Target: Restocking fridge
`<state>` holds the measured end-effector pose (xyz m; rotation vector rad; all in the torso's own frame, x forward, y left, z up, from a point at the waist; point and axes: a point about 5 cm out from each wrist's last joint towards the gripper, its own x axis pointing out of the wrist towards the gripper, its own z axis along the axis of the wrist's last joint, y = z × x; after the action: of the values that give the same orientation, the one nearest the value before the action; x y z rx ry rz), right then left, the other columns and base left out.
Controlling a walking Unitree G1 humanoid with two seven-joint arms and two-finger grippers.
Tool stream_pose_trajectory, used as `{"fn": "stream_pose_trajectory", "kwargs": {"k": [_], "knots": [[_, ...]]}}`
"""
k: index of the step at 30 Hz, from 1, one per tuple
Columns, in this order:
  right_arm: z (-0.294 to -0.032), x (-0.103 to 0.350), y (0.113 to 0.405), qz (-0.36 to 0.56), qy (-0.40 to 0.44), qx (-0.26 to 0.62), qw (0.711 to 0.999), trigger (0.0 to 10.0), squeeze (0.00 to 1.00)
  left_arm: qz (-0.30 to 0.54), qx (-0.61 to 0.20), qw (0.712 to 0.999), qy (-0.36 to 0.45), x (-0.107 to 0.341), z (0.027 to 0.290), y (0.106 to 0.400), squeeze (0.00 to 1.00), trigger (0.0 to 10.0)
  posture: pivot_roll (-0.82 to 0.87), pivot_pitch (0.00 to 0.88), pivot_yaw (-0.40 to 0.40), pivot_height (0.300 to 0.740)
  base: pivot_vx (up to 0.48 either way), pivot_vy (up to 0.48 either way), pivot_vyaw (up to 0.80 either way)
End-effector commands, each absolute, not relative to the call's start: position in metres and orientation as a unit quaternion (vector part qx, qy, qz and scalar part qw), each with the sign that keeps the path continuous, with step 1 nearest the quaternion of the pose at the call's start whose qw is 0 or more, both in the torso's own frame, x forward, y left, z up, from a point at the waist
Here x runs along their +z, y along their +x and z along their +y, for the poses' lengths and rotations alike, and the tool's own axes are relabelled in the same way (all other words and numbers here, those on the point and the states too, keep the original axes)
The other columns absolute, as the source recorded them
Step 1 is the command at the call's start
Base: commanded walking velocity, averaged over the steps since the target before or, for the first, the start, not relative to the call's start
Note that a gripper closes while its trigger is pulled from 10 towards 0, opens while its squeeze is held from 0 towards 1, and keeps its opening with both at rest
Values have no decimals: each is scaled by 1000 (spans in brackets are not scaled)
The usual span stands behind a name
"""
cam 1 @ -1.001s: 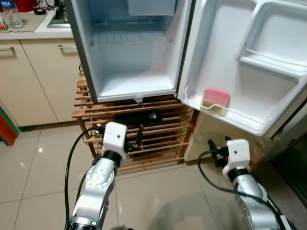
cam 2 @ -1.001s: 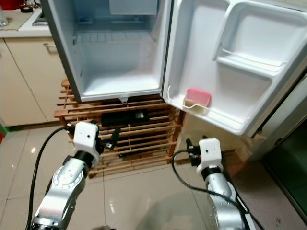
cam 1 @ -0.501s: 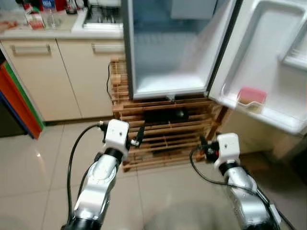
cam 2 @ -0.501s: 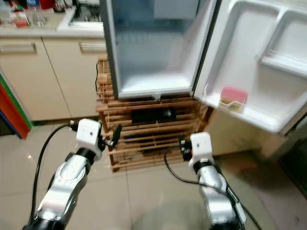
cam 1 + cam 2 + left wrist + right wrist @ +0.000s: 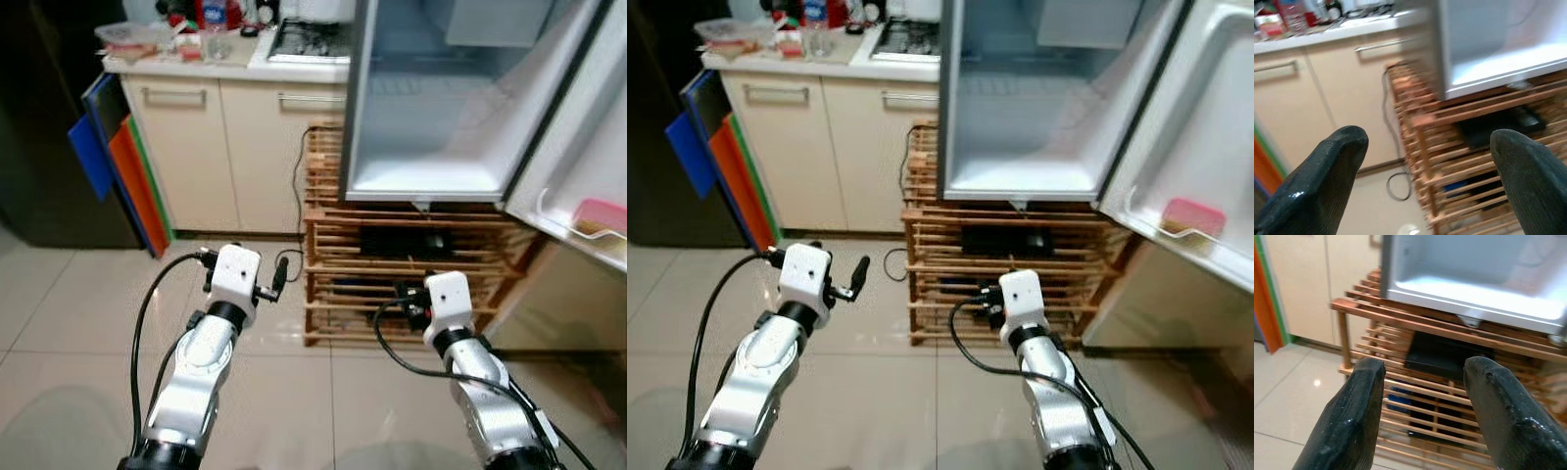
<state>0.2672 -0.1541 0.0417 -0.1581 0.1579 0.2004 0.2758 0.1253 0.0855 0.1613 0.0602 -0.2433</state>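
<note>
Both hands, left hand (image 5: 1425,161) and right hand (image 5: 1422,406), hang released before the open fridge (image 5: 441,108), a pink box (image 5: 1193,216) in its door.

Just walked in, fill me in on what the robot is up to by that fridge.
Nothing is being handled right now. The robot stands on the tiled floor facing the small fridge, which sits on a wooden slatted rack with its door swung wide open. The fridge's main compartment looks bare; a pink container sits in the door's lower shelf. The left hand and right hand are both open and empty, held out low in front of the rack. Bottles and other items wait on the counter to the left.
</note>
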Motion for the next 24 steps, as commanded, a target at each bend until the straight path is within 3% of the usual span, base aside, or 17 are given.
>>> {"fn": "stream_pose_trajectory", "kwargs": {"k": [1,24], "knots": [[-152,45,271,70,-84,106,988,10000,39,20,-133,988,80,89,119,278,0,10000,-17,0,-17,740,0,-442,0],[-146,43,279,78,-80,124,986,10000,47,0,-159,984,78,92,112,277,0,10000,-7,0,-22,740,0,-468,0]]}}
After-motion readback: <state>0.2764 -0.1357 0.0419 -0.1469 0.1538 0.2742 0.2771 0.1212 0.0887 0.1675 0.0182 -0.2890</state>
